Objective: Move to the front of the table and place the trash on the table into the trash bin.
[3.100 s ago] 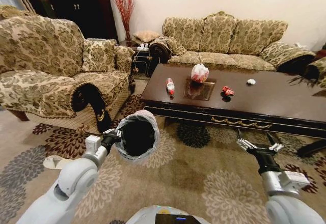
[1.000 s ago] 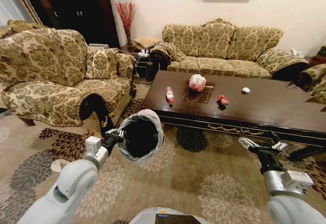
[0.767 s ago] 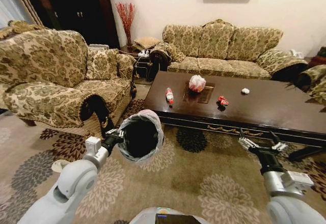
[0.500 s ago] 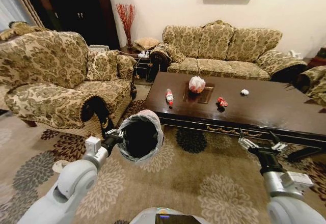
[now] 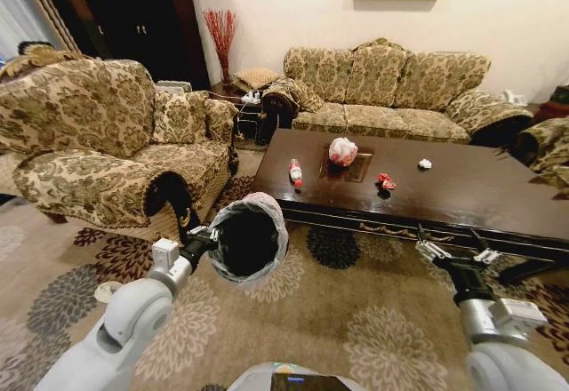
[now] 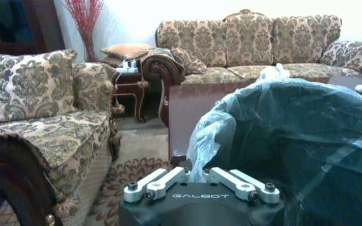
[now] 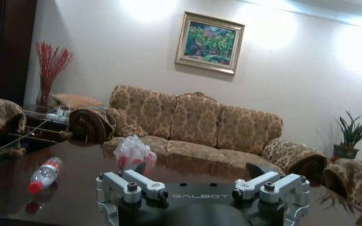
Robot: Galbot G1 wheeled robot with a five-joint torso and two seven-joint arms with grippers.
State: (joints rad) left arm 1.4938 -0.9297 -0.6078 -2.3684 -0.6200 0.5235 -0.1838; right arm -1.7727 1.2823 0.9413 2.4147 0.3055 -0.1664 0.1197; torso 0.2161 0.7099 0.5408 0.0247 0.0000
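On the table (image 5: 462,187) ahead lie the bag bundle (image 5: 342,151), bottle (image 5: 295,172), wrapper (image 5: 385,180) and paper wad (image 5: 425,163), all light, the bundle soft enough to pinch at its knot, while our left hand (image 5: 203,241) grips the trash bin (image 5: 247,240), our right hand (image 5: 455,253) spreads wide, and the table looks about as far off as before.

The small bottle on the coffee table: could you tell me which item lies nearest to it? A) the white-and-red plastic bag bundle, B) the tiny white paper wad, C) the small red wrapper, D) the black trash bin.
A: in the head view the bottle lies on the table just beside the plastic bag bundle, while the red wrapper and paper wad sit farther along; the left gripper holds the trash bin off the table.
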